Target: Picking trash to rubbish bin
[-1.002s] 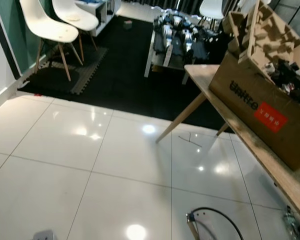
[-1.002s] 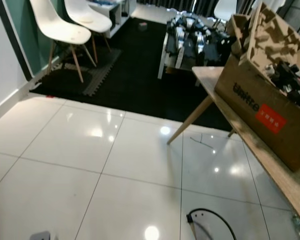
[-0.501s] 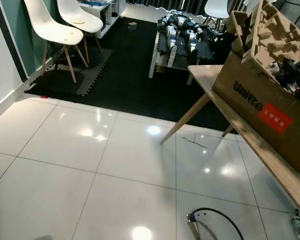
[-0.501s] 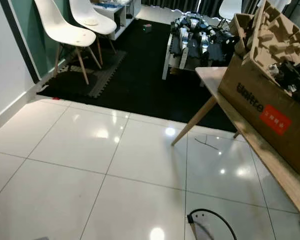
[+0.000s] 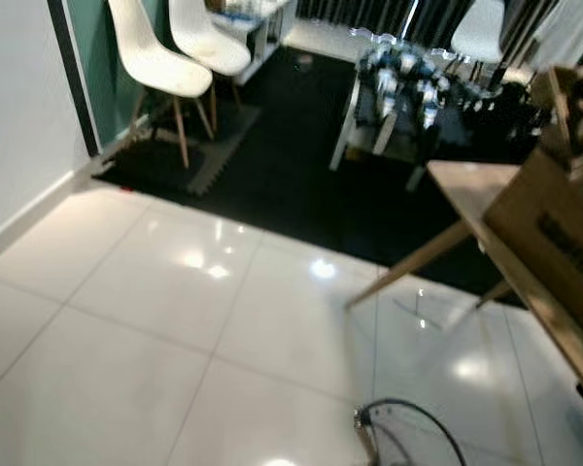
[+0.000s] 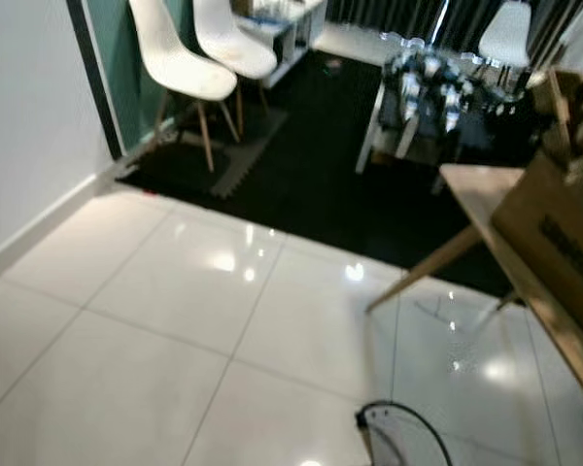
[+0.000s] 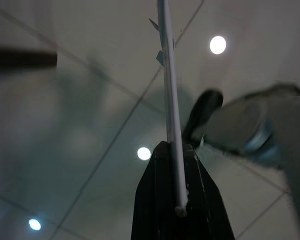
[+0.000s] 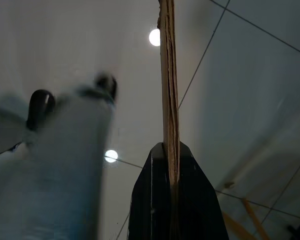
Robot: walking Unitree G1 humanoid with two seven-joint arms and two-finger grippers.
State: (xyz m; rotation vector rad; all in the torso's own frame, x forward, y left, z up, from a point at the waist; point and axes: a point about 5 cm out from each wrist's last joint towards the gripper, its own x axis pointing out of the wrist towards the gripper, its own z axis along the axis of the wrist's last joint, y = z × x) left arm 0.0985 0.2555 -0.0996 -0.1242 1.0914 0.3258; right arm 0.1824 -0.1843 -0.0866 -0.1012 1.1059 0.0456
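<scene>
Compared with a second ago, the head camera has swung to the left: the two white chairs (image 5: 180, 58) sit nearer the upper middle of the frame, a pale wall fills the left edge, and the cardboard box (image 5: 554, 243) on the wooden desk (image 5: 486, 209) is now cut off at the right edge. That is the camera turning, blurred by the robot's own motion, not the furniture moving.

Both hands already carry trash. In the left wrist view the left gripper (image 7: 176, 165) has its jaws closed on a thin white strip (image 7: 169, 90) that stands up from between them. In the right wrist view the right gripper (image 8: 171, 155) is likewise clamped on a thin edge-on piece of brown cardboard (image 8: 169, 75). Behind each, the glossy tiled floor (image 5: 155, 330) and the robot's blurred feet can be made out.

So the picking-up part looks done for these two pieces. What is left, as I judge it, is finding the rubbish bin, walking to it and dropping both pieces in; no bin can be made out yet. A black cable (image 5: 408, 422) fixed to the robot itself loops into view at the lower middle, and a black mat (image 5: 301, 165) lies across the upper half of the frame.
</scene>
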